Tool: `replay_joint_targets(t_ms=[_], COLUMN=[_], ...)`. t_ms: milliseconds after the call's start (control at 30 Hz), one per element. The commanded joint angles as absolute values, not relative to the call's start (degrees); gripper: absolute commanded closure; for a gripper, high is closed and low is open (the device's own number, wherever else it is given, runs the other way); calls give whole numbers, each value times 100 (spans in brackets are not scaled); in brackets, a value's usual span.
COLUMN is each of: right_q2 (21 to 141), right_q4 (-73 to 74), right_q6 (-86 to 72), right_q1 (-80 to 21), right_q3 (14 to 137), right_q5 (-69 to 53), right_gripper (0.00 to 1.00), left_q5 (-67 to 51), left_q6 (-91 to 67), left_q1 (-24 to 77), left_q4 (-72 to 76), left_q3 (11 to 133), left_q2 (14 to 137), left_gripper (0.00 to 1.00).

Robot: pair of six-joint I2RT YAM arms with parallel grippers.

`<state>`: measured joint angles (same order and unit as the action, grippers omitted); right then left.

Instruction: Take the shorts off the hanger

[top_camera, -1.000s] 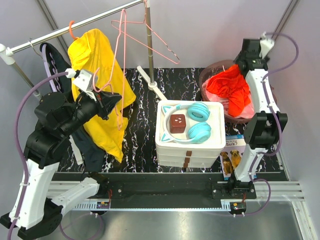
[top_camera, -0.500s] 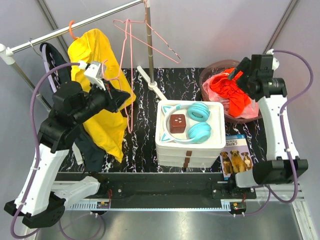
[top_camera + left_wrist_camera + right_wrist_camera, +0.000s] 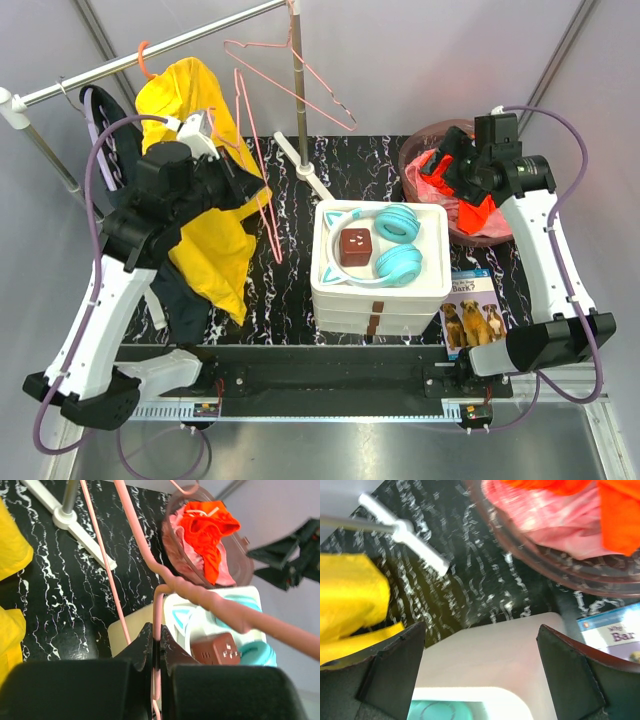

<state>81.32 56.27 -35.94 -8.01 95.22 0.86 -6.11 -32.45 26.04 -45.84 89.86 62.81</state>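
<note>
Since the hanger (image 3: pixel 225 612) hangs bare, we judge the step in hand to be clearing away. The left gripper (image 3: pixel 156 642) is clenched on the pink wire and should hold it off the pole (image 3: pixel 297 100). The right gripper (image 3: pixel 481 640), spread wide and empty, should lift straight up without snagging cloth. We find the shorts (image 3: pixel 207 525) at the table's (image 3: pixel 285 290) 2 o'clock, in the basket (image 3: pixel 169 540). They are bright orange-red and crumpled, and they lie on pink cloth (image 3: pixel 176 532).

The white box (image 3: pixel 400 300) and rack pole (image 3: pixel 297 90) block the centre; bare tabletop (image 3: pixel 288 288) lies left of them.
</note>
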Motion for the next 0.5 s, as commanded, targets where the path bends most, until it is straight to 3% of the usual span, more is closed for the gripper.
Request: replay_joint_targets(t_ms=[0, 200, 467], right_q2=[8209, 8156, 8506], right_q4=[5599, 4678, 3472], right_q6=[-3384, -2515, -1679], right_q1=[-1010, -1809, -3768], right_q3=[9896, 10142, 10922], right_q5=[-517, -1669, -1749], right_gripper=[0, 0, 0], left_q5=[-456, -466, -615], left_q6=[-3700, -4006, -4596], left_q1=[2443, 2259, 1793], left_q4=[-4422, -4412, -4561], left_q3=[9386, 9729, 10353], left_q2=[6652, 6969, 7312], left_gripper=[100, 100, 100])
